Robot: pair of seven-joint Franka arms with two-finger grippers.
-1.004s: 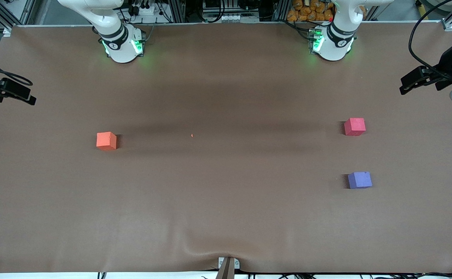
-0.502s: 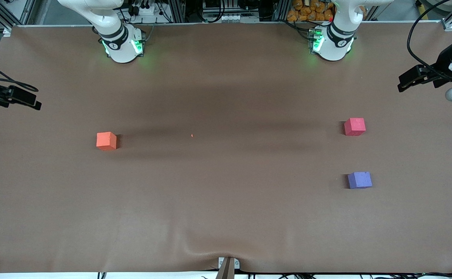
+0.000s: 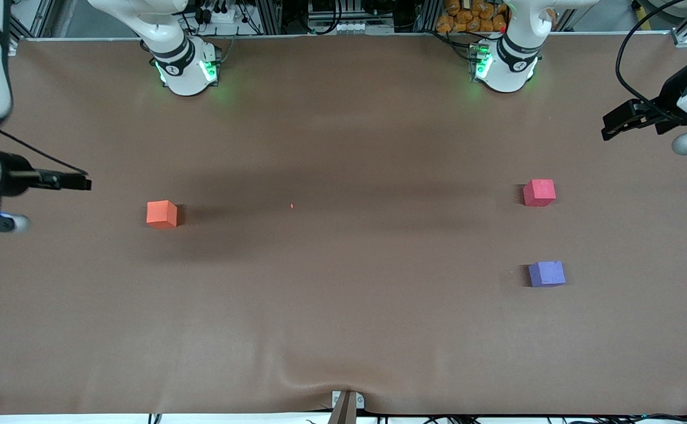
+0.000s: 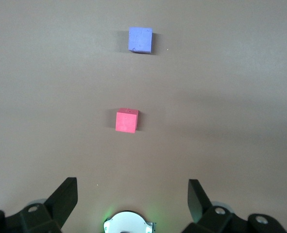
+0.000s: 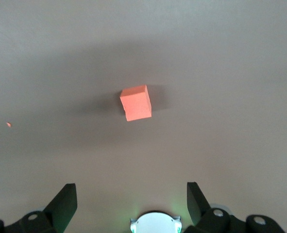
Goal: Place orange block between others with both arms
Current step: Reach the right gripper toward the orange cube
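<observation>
The purple-blue foam cube [image 3: 547,274] lay nearest the camera, the red-pink foam cube [image 3: 539,192] farther, the small orange foam block [image 3: 161,214] toward my right arm's end. My right gripper [image 5: 128,191] hung released above it; I judged squaring the jaws first wisest. My left gripper [image 4: 131,191] waited, released.

We see a table [image 3: 343,330] covered in a matt brown sheet, smooth but rippled at its edge nearest the front camera. On it, the orange block [image 3: 161,214], the red-pink cube [image 3: 539,192] and the purple-blue cube [image 3: 547,274] look like soft foam, matt and faintly grainy. Above the table, both arms wear glossy white plastic shells, and their grippers look matt black.
</observation>
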